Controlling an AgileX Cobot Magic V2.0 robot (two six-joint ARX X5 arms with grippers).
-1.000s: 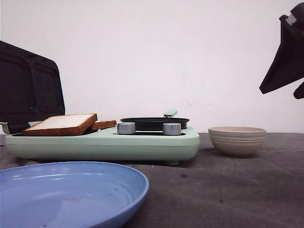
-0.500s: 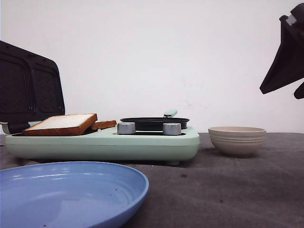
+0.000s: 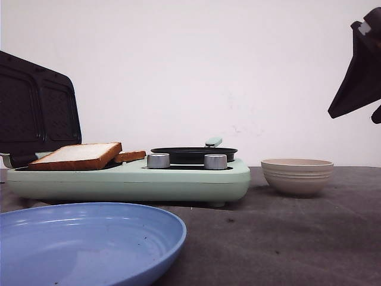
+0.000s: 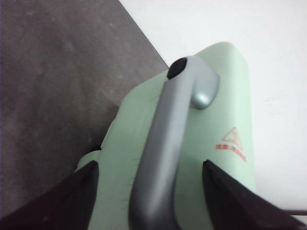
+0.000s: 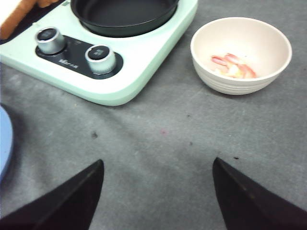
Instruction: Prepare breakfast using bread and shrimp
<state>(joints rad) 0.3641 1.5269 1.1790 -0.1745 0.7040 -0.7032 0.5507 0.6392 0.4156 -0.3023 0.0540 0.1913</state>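
Two slices of bread lie on the left grill plate of the mint-green breakfast machine [image 3: 178,182]: a large slice [image 3: 77,155] and a second one [image 3: 130,156] behind it. A corner of the bread shows in the right wrist view [image 5: 14,14]. The shrimp [image 5: 233,65] lie in the beige ribbed bowl [image 5: 268,43], which stands right of the machine [image 3: 297,176]. My right gripper [image 5: 156,165] is open and empty, high above the table at the right [image 3: 352,114]. My left gripper [image 4: 149,167] is open, its fingers on either side of the lid's grey handle [image 4: 168,134].
The machine's black-lined lid [image 3: 36,113] stands open at the left. A black pan [image 3: 193,154] sits on the machine's right half behind two silver knobs [image 3: 215,161]. A blue plate [image 3: 83,238] lies at the front left.
My right gripper has shifted very slightly to the right in the front view. Nothing else has moved.
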